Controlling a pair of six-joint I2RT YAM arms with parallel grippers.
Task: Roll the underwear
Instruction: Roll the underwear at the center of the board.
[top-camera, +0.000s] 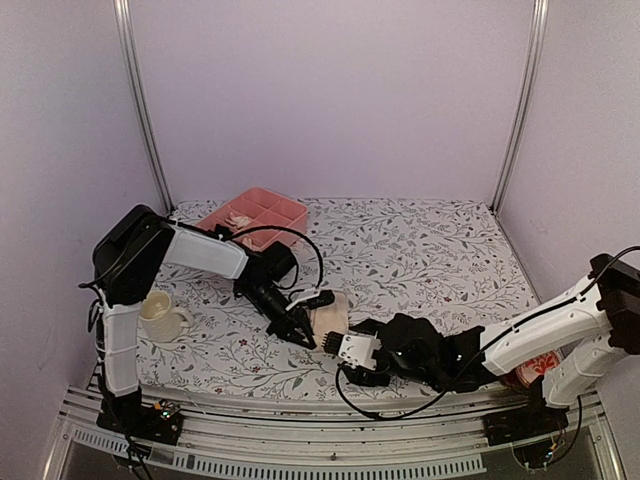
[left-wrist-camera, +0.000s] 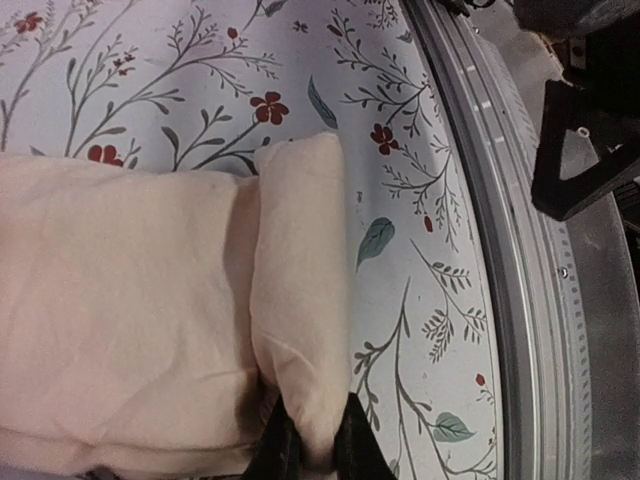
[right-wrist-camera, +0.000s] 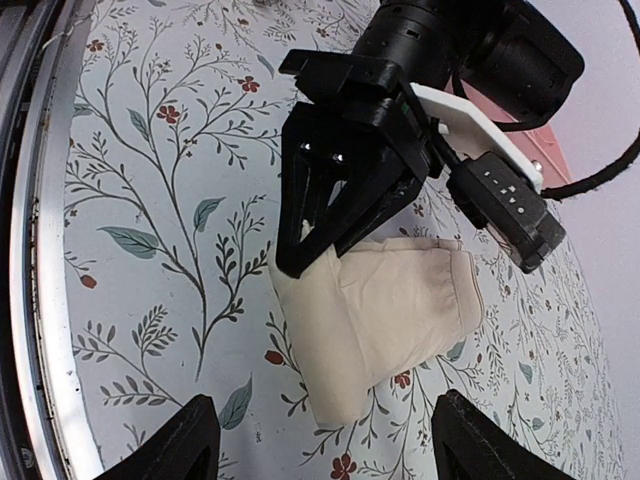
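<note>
Underwear (left-wrist-camera: 130, 300) lies pale peach, folded edge pinched by left hand (left-wrist-camera: 316, 450)

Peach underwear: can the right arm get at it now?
Probably yes. The right gripper is open and faces the underwear, with only bare table between. The left gripper pinches one edge; the rest lies free.

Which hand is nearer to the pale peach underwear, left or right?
Left. The left hand is shut on a folded edge of the pale peach underwear; the right hand is open just short of it on the near side, apparently not touching.
</note>
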